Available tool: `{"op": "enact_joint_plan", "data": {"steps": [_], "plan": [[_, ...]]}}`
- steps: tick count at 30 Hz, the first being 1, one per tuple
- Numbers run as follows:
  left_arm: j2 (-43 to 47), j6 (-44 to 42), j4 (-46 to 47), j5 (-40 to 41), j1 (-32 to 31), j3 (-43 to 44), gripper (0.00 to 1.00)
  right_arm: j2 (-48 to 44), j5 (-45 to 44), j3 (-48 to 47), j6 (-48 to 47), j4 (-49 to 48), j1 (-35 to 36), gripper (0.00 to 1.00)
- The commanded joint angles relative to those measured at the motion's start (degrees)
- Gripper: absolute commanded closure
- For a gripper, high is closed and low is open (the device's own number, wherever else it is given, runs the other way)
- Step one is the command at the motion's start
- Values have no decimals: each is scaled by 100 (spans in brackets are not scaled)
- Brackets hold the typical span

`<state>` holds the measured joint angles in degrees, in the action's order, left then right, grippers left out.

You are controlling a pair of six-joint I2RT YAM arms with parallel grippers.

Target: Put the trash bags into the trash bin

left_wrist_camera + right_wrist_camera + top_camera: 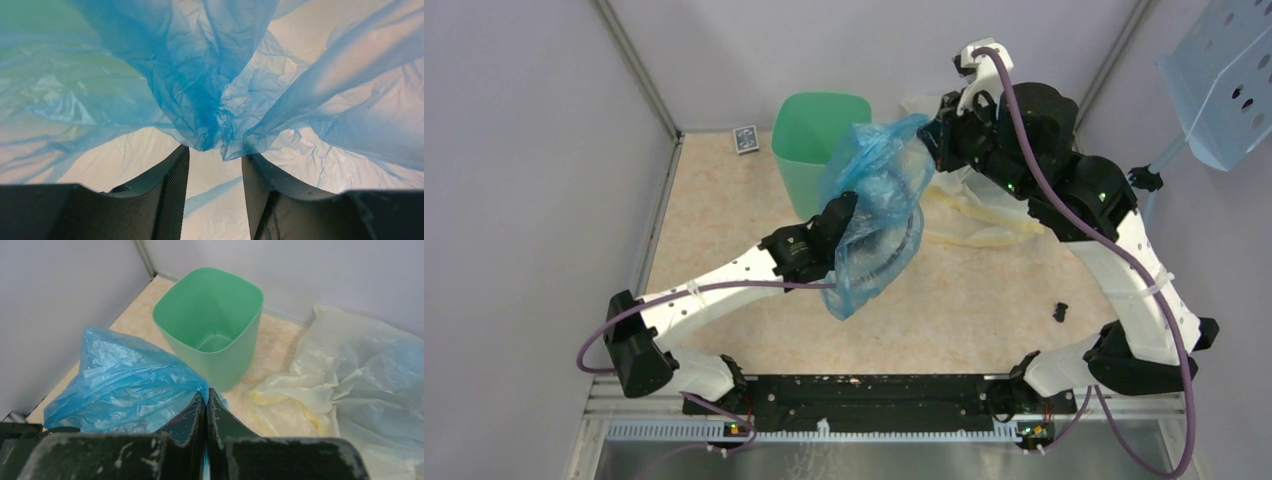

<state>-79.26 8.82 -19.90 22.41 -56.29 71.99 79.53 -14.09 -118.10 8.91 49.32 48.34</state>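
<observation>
The right gripper (206, 392) is seen pressed shut, and a blue trash bag (874, 215) is pinched in it, its crumpled bulk hanging below and to the left of the fingers. The left gripper (215, 152) is held with its fingers apart; a bunched fold of the same bag is seen just ahead of the fingertips, not clamped between them. The green trash bin (220, 360) is stood upright just beyond the right gripper. Pale yellowish bags (310, 390) are spread to its right.
</observation>
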Motion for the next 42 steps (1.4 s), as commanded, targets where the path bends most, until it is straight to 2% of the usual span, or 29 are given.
{"op": "enact_joint_plan", "data": {"steps": [1,7,10,13,21,28,31,34,38,42], "plan": [[-51,263,-915,840,29,-58,52,-298,-339,-86,-156,-35,-262,100],[-678,307,-1339,1431,101,-71,58,-418,-516,-177,-249,147,-324,100],[-792,299,-1387,1515,92,-48,56,-423,-749,-194,-304,273,-325,100],[-914,577,-1670,2084,120,-43,53,-449,-916,-222,-351,353,-325,100],[-1079,985,-2082,1851,398,15,53,-587,-1557,7,-518,411,-333,100],[-179,887,-1350,700,468,-110,52,-826,-1650,960,-415,302,-356,95],[47,936,-1394,348,531,58,51,-1043,-1465,1484,-283,100,-361,94],[132,866,-1441,-376,540,263,51,-1122,-1384,1828,-226,-38,-369,93],[369,685,-1166,-1952,540,310,49,-1090,-1320,2131,-223,-234,-424,93],[449,515,-1133,-4374,536,478,41,-904,-955,2053,-176,-314,-475,94]]}}
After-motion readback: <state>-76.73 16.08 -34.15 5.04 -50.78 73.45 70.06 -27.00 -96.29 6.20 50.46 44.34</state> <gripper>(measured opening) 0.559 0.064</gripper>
